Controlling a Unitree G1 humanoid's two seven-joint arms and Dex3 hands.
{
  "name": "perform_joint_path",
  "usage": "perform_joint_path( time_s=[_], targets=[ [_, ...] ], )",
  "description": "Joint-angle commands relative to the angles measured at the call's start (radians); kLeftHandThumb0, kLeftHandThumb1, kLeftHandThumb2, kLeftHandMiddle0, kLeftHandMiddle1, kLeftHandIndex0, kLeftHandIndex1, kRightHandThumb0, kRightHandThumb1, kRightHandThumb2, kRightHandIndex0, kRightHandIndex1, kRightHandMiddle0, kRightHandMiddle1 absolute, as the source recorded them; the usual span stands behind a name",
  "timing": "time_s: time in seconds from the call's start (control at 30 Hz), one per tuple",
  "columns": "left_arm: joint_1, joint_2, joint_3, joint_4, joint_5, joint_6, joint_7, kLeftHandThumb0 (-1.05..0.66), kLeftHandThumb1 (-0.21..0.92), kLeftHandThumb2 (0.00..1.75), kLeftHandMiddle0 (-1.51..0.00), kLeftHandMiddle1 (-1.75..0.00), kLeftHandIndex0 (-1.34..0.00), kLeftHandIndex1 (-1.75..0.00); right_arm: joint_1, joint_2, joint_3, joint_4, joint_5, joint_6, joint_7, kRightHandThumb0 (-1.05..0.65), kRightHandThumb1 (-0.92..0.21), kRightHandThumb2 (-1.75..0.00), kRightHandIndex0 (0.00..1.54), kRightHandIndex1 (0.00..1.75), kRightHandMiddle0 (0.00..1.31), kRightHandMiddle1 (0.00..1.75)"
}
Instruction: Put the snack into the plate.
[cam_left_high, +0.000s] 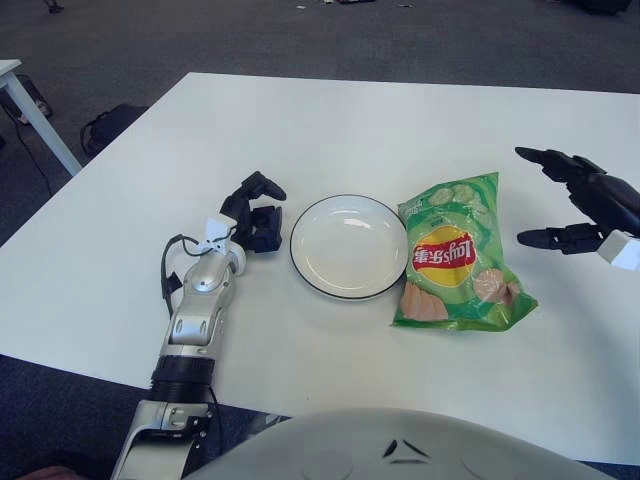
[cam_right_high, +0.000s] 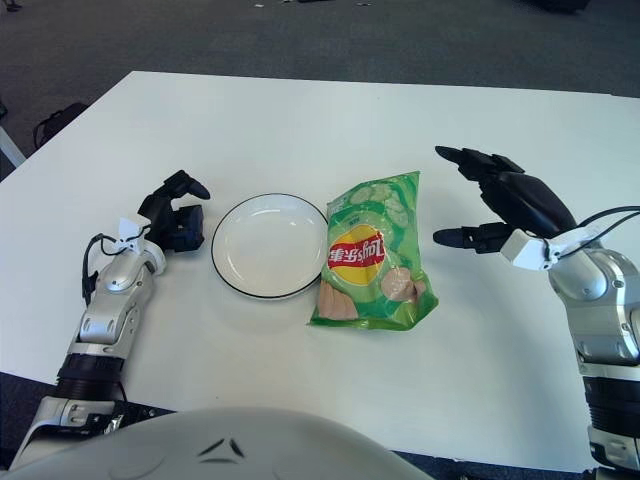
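snack: green chip bag (cam_left_high: 458, 254) flat on the white table (cam_left_high: 350, 120), just right of the plate, its left edge at or barely over the plate rim. Not in the plate yet.
plate: white w/ dark rim (cam_left_high: 349, 247), empty, between left hand and bag.
right hand: (cam_right_high: 500, 200) near the bag's right side, apart from it; fingers spread wide, thumb low, holds nothing. Looks above the tabletop, can't tell how high.
left hand: (cam_left_high: 255, 214) just left of the plate, fingers curled, nothing in them; idle.
step: reach/pre-grasp, I'd say. Bag ungrasped, transfer not begun.
next move: likely bring the hand in toward the bag's right edge, pinch the crinkly film w/o crushing, lift and carry a short way left over the plate.
edges & room: bag sits mid-table, far from any edge; bare table on its right for the approach. Bag is longer than the plate, so prob. overhangs the rim once placed.
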Motion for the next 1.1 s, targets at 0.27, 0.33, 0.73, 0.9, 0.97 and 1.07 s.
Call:
perform_joint_path(
  time_s=[0.27,0.33,0.73,0.9,0.97,1.07],
  targets=[
    [0.085,-0.034,-0.030,0.057,0.035,0.032,0.024,-0.45,0.40,1.22,-1.22,-1.75,-0.55,-1.75,0.001,0.009,0.000,0.014,0.014,-0.055,-0.005,-1.05,-0.82,-0.17,0.00,0.00,0.00,0.00],
    [0.085,-0.033,-0.031,0.057,0.038,0.031,0.025,-0.45,0.39,1.22,-1.23,-1.75,-0.55,-1.75,0.002,0.013,0.002,0.012,0.016,-0.057,-0.004,-1.05,-0.81,-0.16,0.00,0.00,0.00,0.00],
    [0.082,-0.028,-0.033,0.070,0.040,0.005,0.017,-0.45,0.39,1.22,-1.24,-1.75,-0.55,-1.75,0.019,0.040,-0.003,-0.018,0.004,-0.073,-0.024,-1.04,-0.82,-0.15,0.00,0.00,0.00,0.00],
    [0.082,-0.028,-0.032,0.075,0.044,-0.008,0.015,-0.45,0.39,1.22,-1.24,-1.75,-0.55,-1.75,0.021,0.042,-0.002,-0.024,-0.003,-0.084,-0.024,-1.05,-0.85,-0.15,0.00,0.00,0.00,0.00],
    [0.082,-0.028,-0.033,0.079,0.051,-0.020,0.018,-0.45,0.39,1.22,-1.24,-1.75,-0.55,-1.75,0.025,0.040,-0.001,-0.030,-0.001,-0.091,-0.017,-1.05,-0.86,-0.15,0.00,0.00,0.00,0.00],
    [0.082,-0.028,-0.034,0.083,0.056,-0.028,0.020,-0.45,0.39,1.22,-1.24,-1.75,-0.55,-1.75,0.027,0.038,-0.001,-0.034,0.003,-0.102,-0.013,-1.05,-0.87,-0.15,0.00,0.00,0.00,0.00]
  ],
)
